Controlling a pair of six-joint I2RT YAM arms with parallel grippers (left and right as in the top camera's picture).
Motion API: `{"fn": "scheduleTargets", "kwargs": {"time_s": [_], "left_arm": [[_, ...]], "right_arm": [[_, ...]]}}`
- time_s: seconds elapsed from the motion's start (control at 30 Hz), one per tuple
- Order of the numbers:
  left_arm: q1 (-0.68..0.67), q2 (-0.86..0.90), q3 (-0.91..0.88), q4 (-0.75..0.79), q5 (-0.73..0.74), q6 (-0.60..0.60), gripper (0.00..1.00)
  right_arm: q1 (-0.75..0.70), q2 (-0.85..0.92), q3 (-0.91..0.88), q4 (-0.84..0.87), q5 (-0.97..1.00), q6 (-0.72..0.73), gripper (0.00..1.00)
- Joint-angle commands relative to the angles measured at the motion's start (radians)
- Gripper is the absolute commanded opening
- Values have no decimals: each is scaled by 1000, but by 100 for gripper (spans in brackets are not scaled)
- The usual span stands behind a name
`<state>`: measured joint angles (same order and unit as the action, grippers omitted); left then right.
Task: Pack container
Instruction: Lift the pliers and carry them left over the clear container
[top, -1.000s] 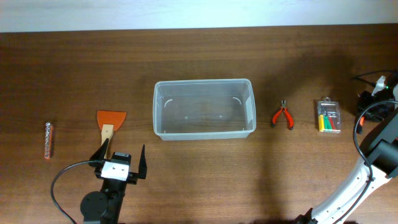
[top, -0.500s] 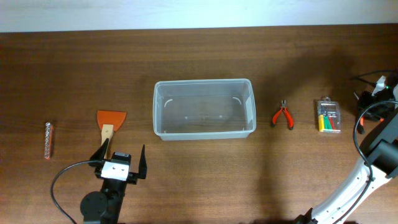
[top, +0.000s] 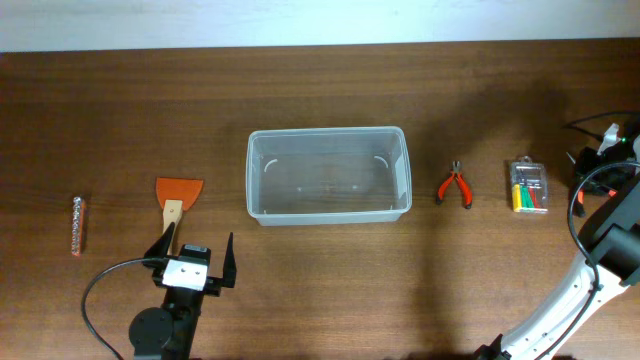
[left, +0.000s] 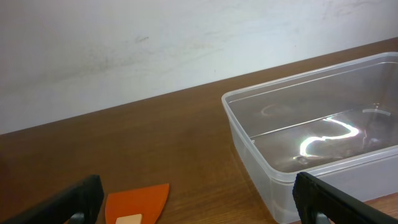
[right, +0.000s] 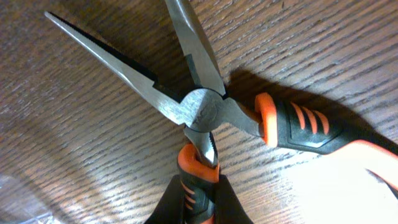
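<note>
Noted container (top: 328, 214) at centre of wood-grained worktop (top: 480, 90): clear translucent plastic, rectangular, rounded corners, rimmed, glossy floor. Found left fingers (top: 228, 265) spread wide near the front edge, holding nothing, close to container's front-left corner. Found right fingers (right: 163, 213) toward the worktop's right end, well apart from container, closed on one ribbed orange-black handle of steel long-nose pliers (right: 202, 112).
</note>
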<state>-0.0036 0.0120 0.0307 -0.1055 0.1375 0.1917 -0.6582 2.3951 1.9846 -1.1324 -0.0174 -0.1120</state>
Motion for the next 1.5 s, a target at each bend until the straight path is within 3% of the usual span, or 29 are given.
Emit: {"fn": "scheduleTargets", "kwargs": {"time_s": [0.0,0.33,0.57,0.93,1.47], "left_arm": [[-3,-6,-5,0,-4,12,99],[-3,-6,-5,0,-4,12,99],[-3,-6,-5,0,-4,12,99],[-3,-6,-5,0,-4,12,99],[-3,-6,-5,0,-4,12,99]], "right_arm": [[4,1,97,-31,-5,-2,4],[26,1,356,-163,-6,-2,4],[135,-14,576,-306,-55,-23,4],[435,-35,923,-566,-98,-74,4],[1003,-140,914,-566,-103,-90,4]]}}
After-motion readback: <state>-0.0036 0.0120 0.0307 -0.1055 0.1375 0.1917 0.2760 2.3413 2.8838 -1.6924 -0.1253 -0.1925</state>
